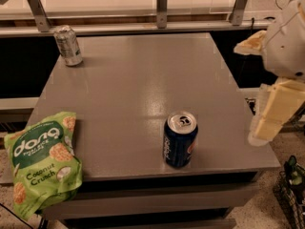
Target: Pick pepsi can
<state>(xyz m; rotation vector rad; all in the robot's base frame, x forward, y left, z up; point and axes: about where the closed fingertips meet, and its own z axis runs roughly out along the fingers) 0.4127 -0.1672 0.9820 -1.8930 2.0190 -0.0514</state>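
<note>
The pepsi can (pixel 180 139) stands upright in the lower centre-right of the frame, near the front edge of the grey worktop (pixel 143 80), its silver top facing up. The cream-coloured pincer (pixel 274 111) hangs at the right edge of the frame, just beyond the worktop's right side and apart from the can; it is open. A crinkled silver can (pixel 68 45) stands at the upper left, and a green snack bag (pixel 43 161) overhangs the lower-left corner.

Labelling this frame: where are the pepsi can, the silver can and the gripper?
pepsi can (pixel 179 147): camera view, blue side.
silver can (pixel 68 46): camera view, body.
gripper (pixel 265 127): camera view, far right, cream lower end.
</note>
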